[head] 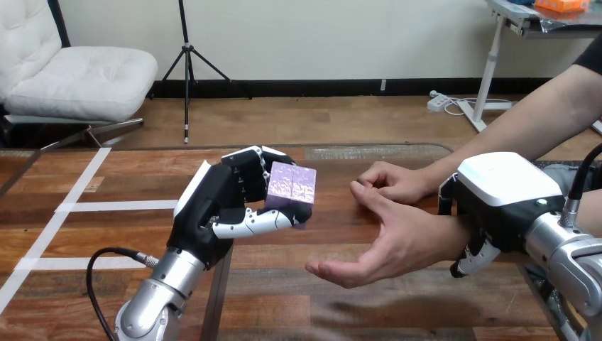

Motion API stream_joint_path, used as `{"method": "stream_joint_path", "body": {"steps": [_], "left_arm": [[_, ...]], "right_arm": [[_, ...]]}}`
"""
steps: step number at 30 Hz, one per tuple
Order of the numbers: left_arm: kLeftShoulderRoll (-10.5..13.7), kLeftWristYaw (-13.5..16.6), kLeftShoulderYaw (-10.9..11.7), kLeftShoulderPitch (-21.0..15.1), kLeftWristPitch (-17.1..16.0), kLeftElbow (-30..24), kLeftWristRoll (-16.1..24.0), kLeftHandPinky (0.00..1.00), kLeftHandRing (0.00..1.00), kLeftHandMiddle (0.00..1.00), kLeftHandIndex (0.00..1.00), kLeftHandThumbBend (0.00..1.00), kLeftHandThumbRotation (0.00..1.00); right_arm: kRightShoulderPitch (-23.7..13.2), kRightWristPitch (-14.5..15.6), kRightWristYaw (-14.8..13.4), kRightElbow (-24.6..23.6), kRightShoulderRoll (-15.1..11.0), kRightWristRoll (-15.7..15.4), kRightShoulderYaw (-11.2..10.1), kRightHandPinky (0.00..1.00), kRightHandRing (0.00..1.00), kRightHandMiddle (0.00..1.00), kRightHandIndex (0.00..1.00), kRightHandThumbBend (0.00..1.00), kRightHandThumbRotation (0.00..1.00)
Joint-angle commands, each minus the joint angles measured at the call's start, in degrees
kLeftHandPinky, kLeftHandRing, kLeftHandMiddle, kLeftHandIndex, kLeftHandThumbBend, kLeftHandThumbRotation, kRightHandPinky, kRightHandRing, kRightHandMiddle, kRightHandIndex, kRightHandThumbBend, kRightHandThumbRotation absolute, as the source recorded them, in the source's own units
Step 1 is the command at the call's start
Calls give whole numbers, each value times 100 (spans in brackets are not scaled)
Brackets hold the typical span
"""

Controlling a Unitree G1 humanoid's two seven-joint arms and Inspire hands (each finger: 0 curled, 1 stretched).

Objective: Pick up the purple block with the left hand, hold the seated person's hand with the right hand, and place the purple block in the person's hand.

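The wooden table [341,312] is spreading out nearest the camera, its dark, streaky planks split by a narrow seam [215,298] running away from the bottom edge, with white tape strips [121,206] lying across its left part. Just beyond, the left hand [213,209] is rising from its silver forearm at the lower left, fingers and thumb curling round the purple block [291,186] and gripping it clear of the tabletop. At the right, the right hand [507,192] is sitting over the person's wrist [451,236], its fingers [474,259] hooking round underneath and clasping it. The person's open hand [390,245] is reaching leftward from that wrist, palm turned sideways and towards the block, near it but not touching — a gap is showing between them. Farther back, the person's other hand [390,181] is hovering over the table with loosely curled fingers, just behind the open one
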Motion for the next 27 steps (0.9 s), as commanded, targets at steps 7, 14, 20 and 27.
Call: {"method": "stream_joint_path", "body": {"steps": [7,14,20,27], "left_arm": [[-81,22,185,-382,74,-12,133,38,44,51,51,83,10],[-80,26,218,-401,180,-26,195,38,43,51,51,83,10],[-82,12,236,-404,252,-43,210,37,43,50,50,83,10],[-82,31,239,-394,271,-69,268,37,43,50,50,84,10]], "right_arm": [[-350,70,-96,-168,-62,-56,-190,28,37,45,49,86,0],[-372,69,-83,-206,-56,-27,-205,28,37,44,49,87,0],[-372,20,-116,-212,-74,-7,-215,28,37,44,48,87,0],[-384,6,-118,-216,-66,25,-222,29,37,44,50,86,0]]}}
